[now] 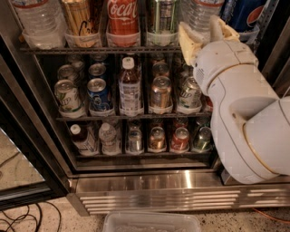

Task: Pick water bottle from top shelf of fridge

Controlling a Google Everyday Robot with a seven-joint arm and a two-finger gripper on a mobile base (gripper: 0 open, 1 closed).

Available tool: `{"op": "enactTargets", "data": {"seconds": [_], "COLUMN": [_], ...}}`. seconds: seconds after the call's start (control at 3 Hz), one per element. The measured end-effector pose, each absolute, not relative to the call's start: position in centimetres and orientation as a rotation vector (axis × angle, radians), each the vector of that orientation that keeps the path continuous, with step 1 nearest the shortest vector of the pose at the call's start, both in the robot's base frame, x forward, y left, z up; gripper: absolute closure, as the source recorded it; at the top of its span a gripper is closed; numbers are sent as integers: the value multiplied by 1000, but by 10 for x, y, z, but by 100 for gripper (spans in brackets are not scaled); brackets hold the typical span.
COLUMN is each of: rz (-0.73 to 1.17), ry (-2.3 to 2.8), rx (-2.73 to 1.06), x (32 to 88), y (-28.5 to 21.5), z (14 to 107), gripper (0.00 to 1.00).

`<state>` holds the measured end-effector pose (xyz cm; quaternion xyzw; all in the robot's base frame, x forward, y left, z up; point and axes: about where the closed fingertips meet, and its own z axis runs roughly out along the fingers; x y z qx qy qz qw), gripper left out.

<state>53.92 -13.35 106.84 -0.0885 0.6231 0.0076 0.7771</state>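
The fridge (pixel 149 181) stands open, and its top shelf (pixel 99 49) holds a row of tall drinks. One clear ribbed water bottle (pixel 34 20) stands at the shelf's far left. A second water bottle (pixel 199 12) stands to the right, just behind my gripper (pixel 206 35). The gripper is at top-shelf height on the right, with its cream fingers (pixel 188 43) apart in front of that bottle's lower part. It holds nothing. My white arm hides the right ends of the lower shelves.
On the top shelf there are also a tan can (pixel 81 20), a red Coca-Cola can (pixel 122 16), a green can (pixel 161 18) and a blue Pepsi can (pixel 247 13). Lower racks hold short cans and a small brown-drink bottle (pixel 130 86). A clear tub (pixel 152 222) and cables (pixel 27 219) lie on the floor.
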Motion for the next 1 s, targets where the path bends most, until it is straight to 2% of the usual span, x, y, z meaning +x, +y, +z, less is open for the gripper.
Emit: {"op": "enactTargets", "data": {"seconds": [0.33, 1.0], "rz": [-2, -47], "ry": [1354, 1362], "rx": [-176, -151], "x": [545, 553], "y": [-137, -143], "z": [1068, 1068], "gripper": [44, 30]}}
